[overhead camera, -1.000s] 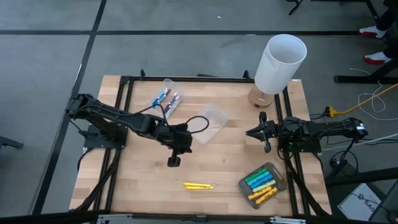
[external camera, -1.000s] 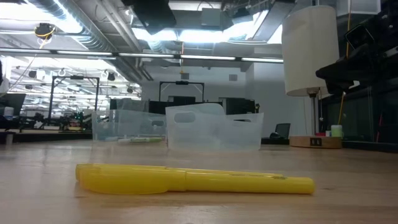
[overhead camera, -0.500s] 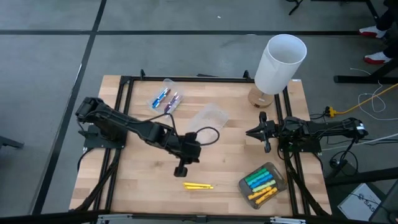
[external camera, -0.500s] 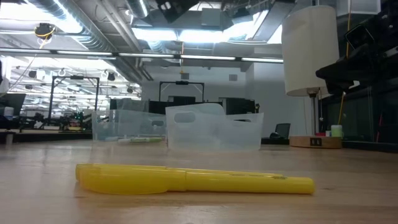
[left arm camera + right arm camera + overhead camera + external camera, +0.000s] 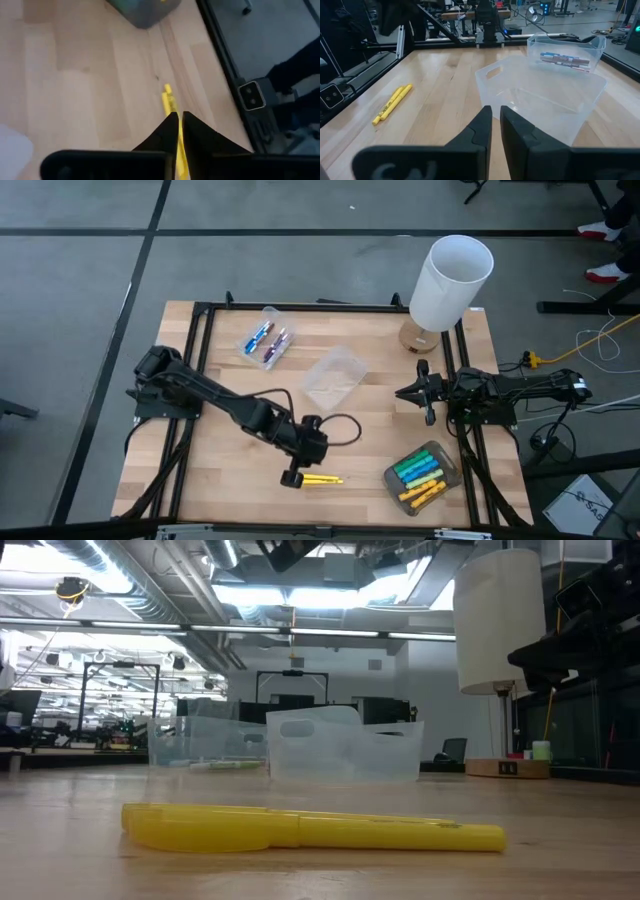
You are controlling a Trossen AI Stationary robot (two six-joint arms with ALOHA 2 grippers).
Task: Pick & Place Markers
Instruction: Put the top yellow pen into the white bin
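The wooden worktop (image 5: 230, 480) carries an empty clear tub (image 5: 334, 376) at its middle. The left pincer (image 5: 293, 478) hangs over the near end of the yellow markers (image 5: 320, 479), fingers nearly pressed together, pinching nothing. To grasp well, it should spread wide, straddle the pens crosswise, then descend. The right pincer (image 5: 408, 393) waits at the right edge, barely parted, empty.

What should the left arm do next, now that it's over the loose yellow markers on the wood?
Probably spread the fingers, then lower. The left gripper hovers at the end of the yellow markers lying flat on the wooden table, and its fingers are nearly together, too narrow to straddle them.
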